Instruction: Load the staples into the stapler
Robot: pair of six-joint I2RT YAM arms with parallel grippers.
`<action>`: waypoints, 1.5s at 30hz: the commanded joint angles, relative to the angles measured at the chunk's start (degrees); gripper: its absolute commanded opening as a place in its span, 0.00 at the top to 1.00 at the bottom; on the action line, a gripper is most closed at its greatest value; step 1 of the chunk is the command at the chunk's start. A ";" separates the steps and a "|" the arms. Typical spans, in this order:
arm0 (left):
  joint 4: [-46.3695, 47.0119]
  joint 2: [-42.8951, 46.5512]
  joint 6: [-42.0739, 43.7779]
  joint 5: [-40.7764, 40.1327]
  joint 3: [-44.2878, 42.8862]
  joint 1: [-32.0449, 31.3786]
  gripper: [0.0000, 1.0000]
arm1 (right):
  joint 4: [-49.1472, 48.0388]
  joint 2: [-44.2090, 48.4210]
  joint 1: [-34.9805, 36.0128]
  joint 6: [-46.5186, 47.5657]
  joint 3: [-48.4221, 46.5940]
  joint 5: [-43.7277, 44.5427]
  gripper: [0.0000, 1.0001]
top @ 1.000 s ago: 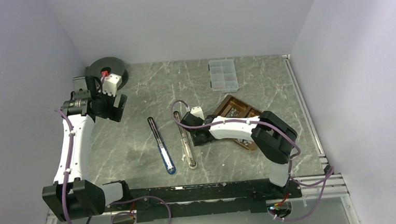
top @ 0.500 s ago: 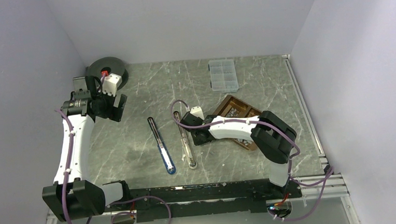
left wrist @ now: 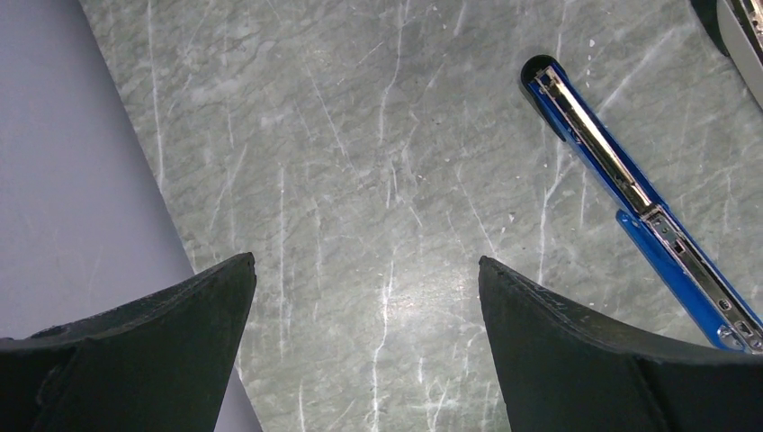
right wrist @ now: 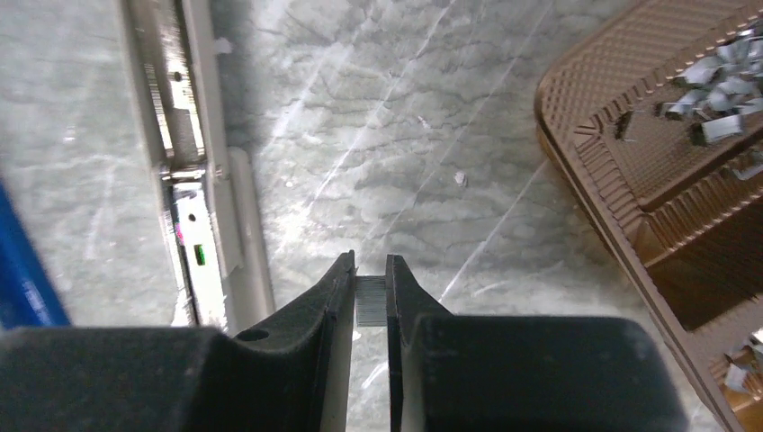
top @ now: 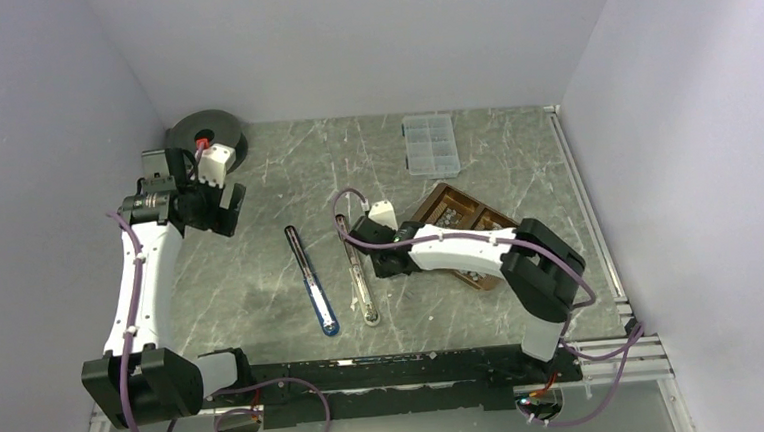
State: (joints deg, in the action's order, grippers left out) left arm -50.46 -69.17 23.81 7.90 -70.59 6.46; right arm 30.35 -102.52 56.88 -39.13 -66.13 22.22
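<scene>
Across the whole middle of the top view spreads the grey-green marbled table (top: 256, 184), walled in pale lilac on three sides. The left arm (top: 147, 280) climbs the left side of the frame, and its left gripper (left wrist: 364, 270) hangs over bare table in the upper left, its black fingers spread wide with nothing between them. The right arm (top: 460, 246) reaches from the lower right towards the centre, its forearm lying across a brown tray (right wrist: 585, 99) and hiding part of it from above. Near the top, right of centre, sits a clear compartment box (top: 429, 143), well apart from the arms, and a black round disc (top: 222, 126) lies in the upper left corner behind the left wrist. Two long staplers lie side by side below centre, apart from each other. The blue stapler (top: 312, 280) is on the left, its metal channel facing up, and the grey stapler (top: 360, 282) is on the right, just beside the right wrist and also laid open. Loose staples (right wrist: 720, 81) are scattered in the tray's compartments at the upper right of the right wrist view. At the lower centre of that view the right gripper (right wrist: 370, 261) has its fingers pinched together on one small staple strip (right wrist: 370, 301), held above bare table between the grey stapler and the tray.
</scene>
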 commanded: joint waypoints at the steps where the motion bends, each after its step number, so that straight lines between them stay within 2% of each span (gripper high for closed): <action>1: 0.26 0.34 -3.55 3.15 0.88 0.19 0.01 | 2.03 5.95 3.41 -3.39 -2.73 7.54 0.98; 10: -1.19 -4.06 -5.70 8.97 3.01 0.16 0.01 | -0.04 5.00 14.22 -8.59 -7.16 21.00 1.00; 18: -0.77 -3.22 -5.51 9.57 6.16 0.11 0.01 | -5.86 -2.60 23.19 -4.64 -13.54 31.66 1.00; 30: -0.07 -2.83 -5.26 9.22 8.35 0.12 0.01 | -22.90 -6.18 27.07 1.07 -9.33 36.09 1.00; 45: 0.73 -3.00 -5.63 8.77 8.26 0.10 0.01 | -33.04 -6.50 27.39 2.73 -2.36 31.65 1.00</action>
State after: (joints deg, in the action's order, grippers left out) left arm -51.16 -73.65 20.21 15.40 -62.04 6.46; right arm 3.40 -110.39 83.99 -37.21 -69.84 54.85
